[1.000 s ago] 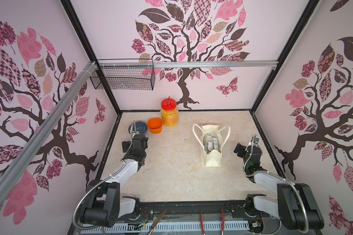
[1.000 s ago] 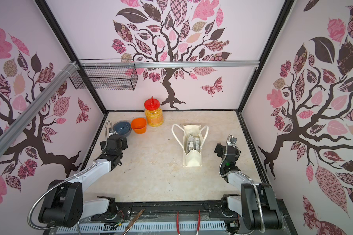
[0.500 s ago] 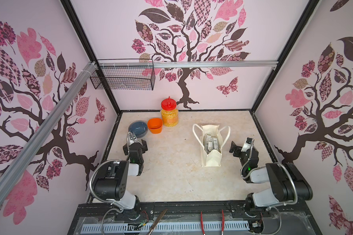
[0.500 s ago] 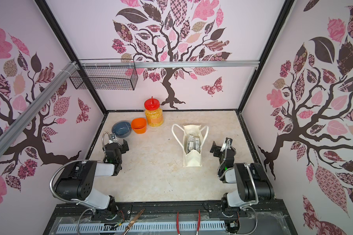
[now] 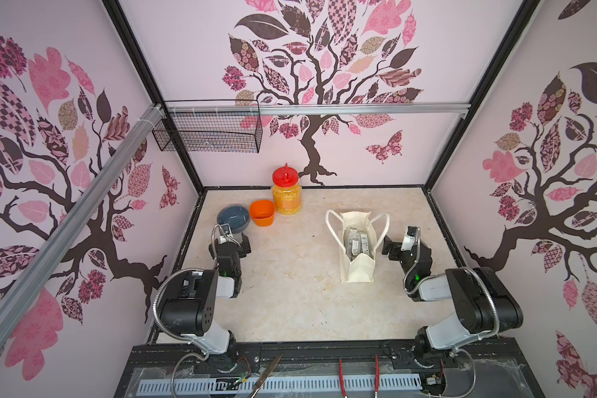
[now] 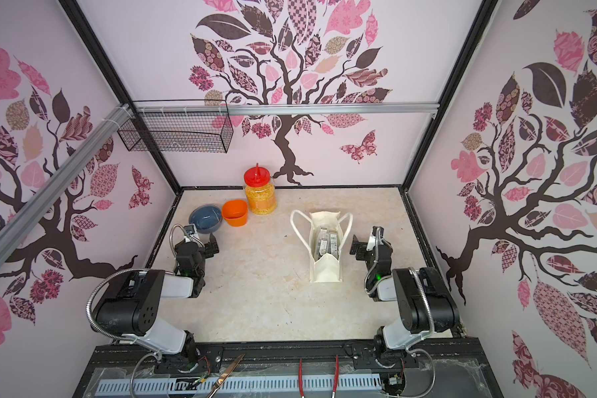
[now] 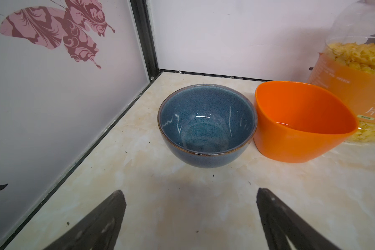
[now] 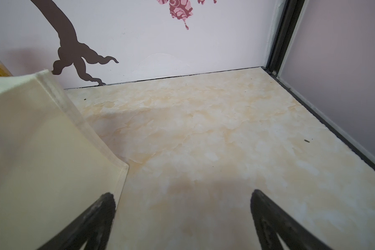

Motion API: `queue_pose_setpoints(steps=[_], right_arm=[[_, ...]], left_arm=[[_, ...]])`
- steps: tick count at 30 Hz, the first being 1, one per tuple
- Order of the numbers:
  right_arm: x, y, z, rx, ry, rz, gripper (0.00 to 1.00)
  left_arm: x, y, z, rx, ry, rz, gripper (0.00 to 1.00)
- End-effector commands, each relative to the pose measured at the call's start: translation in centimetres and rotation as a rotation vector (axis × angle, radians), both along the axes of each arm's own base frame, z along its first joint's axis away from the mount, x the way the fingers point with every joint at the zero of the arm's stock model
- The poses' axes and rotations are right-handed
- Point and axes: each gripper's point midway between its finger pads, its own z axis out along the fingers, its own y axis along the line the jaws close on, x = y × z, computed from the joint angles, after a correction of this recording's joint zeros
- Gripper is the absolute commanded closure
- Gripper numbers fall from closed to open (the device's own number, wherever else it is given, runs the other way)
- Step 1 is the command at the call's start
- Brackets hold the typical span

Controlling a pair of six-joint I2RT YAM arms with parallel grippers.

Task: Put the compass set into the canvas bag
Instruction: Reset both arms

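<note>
Already placed: the compass set [image 5: 355, 243] lies inside the upright canvas bag [image 5: 356, 274], right of centre in both top views; I judge the task done.
Set's long axis: up-down in the frame, along the bag's length, between the two splayed handles.
Right gripper [image 8: 182, 193]: jaws wide, holding nothing; just right of the bag in a top view. In the wrist view one finger overlaps the bag's near corner; contact cannot be told.
Left gripper [image 7: 190, 190]: jaws wide, empty, at the frame's left in the top views, well apart from the bag.
Nearer arm: the right.
Blue bowl [image 7: 206, 121]: empty, ahead of the left gripper.
Orange cup [image 7: 301, 116]: against the bowl, appears empty.
Jar [image 5: 286, 201]: red lid, yellow flakes inside.
</note>
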Motion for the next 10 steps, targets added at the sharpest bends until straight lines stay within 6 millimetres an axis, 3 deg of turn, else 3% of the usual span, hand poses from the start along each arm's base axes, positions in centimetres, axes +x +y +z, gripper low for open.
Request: queue_pose_setpoints(steps=[1,10], right_arm=[[0.40,0.03,0.39,-0.020,-0.008,-0.002,0.00],[0.29,0.09,0.43,-0.022,-0.010,-0.002,0.00]], left_arm=[[-0.18,0.08,0.08,-0.003,-0.015,-0.001,0.02],[-0.22,0.10,0.13,-0.002,-0.016,0.000,0.02]])
